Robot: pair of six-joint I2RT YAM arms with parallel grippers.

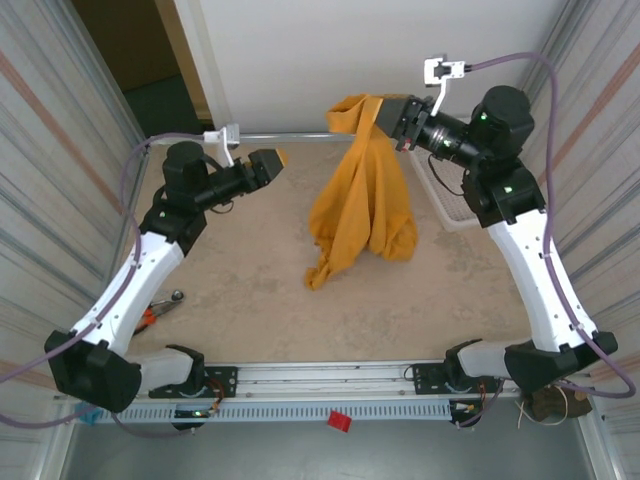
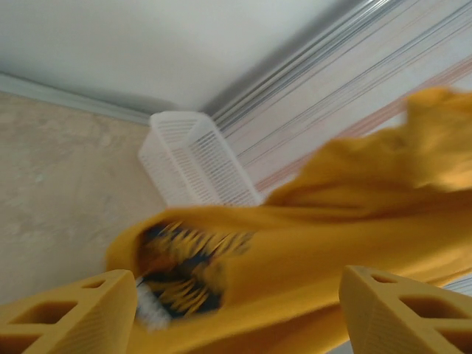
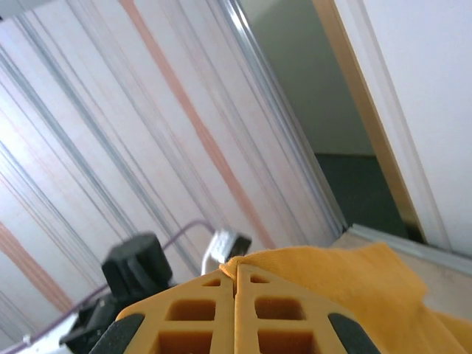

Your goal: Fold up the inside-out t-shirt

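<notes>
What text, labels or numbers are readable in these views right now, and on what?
No text is readable.
Dark print on the t-shirt: blurred in the left wrist view, illegible.
Red tag at the near table edge: too small to show any lettering.

**A robot test cell in a lab**

A beige, stone-patterned surface (image 1: 250,290) forms the floor of a fenced work cell. Pale ribbed panels with thin stripes (image 1: 60,150) wall in the surface on its left and right. A plain white wall (image 1: 380,60) closes its far edge, and a dark doorway (image 1: 140,60) opens beyond its far left corner.

A slotted aluminium rail (image 1: 330,375) along the surface's near edge carries two white-and-black jointed robot arms (image 1: 140,265). They trail purple cables (image 1: 505,58), and a white camera bracket (image 1: 443,70) sits at the wrist. The left pincer (image 2: 236,310) and right pincer (image 3: 236,295) have moulded orange-yellow plastic fingers.

A white plastic mesh basket (image 2: 195,158) stands at the surface's right edge. A small red-handled hand tool (image 1: 160,312) lies near its left edge.
</notes>
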